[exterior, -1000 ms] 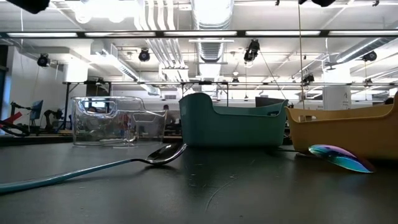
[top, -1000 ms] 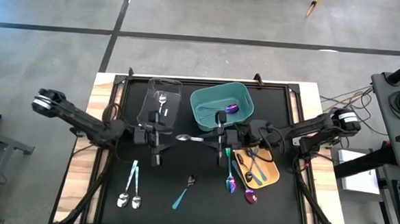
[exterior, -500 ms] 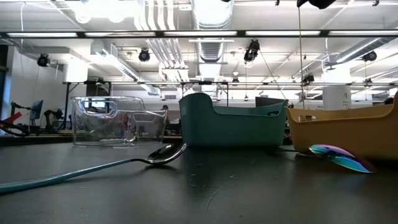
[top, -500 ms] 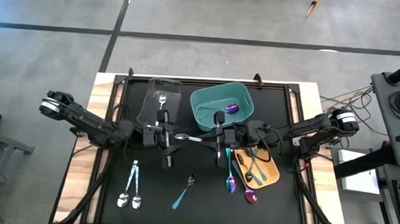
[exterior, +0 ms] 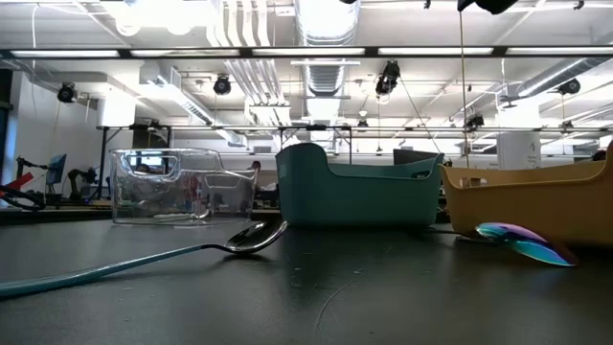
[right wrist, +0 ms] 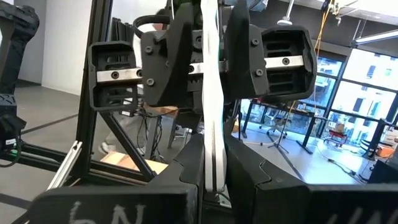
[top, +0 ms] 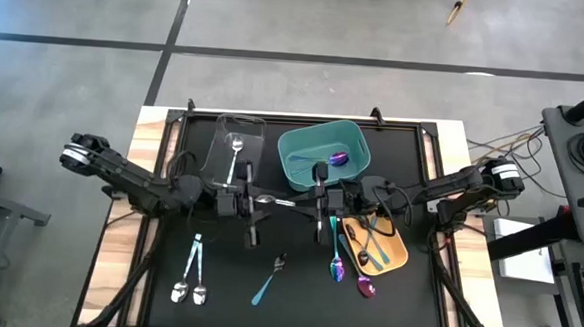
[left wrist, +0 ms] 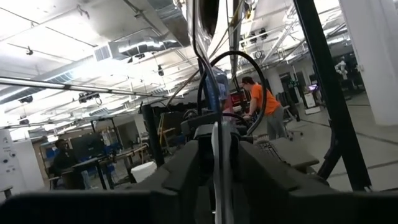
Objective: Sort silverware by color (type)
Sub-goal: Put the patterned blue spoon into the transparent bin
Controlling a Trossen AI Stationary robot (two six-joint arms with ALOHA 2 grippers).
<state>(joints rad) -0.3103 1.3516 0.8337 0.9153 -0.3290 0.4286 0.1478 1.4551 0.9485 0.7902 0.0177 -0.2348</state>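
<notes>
**Silver spoon held mid-air between both arms, handover in hand**

The black table [top: 294, 319] carried three bins. The teal bin [top: 323, 153] sat at the back centre, with the clear bin [top: 235, 146] just beside it on the left arm's side. The orange bin [top: 383, 246] lay near its front corner on the right arm's side.

Both arms reached in along the teal bin's front wall and met there nose to nose. The right gripper [top: 320, 203] hung just in front of that wall, its fingers pressed together on the handle of a silver spoon [top: 278, 201]. The left gripper [top: 255, 207] faced it from the clear-bin side, with the spoon's bowl end running into it. Whether it had clamped yet could not be told.

The rest of the silverware lay around the teal bin:
- One iridescent spoon [top: 340, 158] lay inside it.
- A silver one [top: 237, 151] was in the clear bin, and dark pieces [top: 368, 246] were in the orange bin.
- Two silver spoons [top: 191, 276] lay well forward of it on the left arm's side.
- A teal-handled spoon [top: 269, 277] lay forward of its left edge.
- Two iridescent pieces [top: 339, 264] lay beside the orange bin.

Judging by this, the step was passing a silver spoon across toward the clear bin. The next move probably called for a firm left grasp before the right let go. Releasing early could drop the spoon.
</notes>
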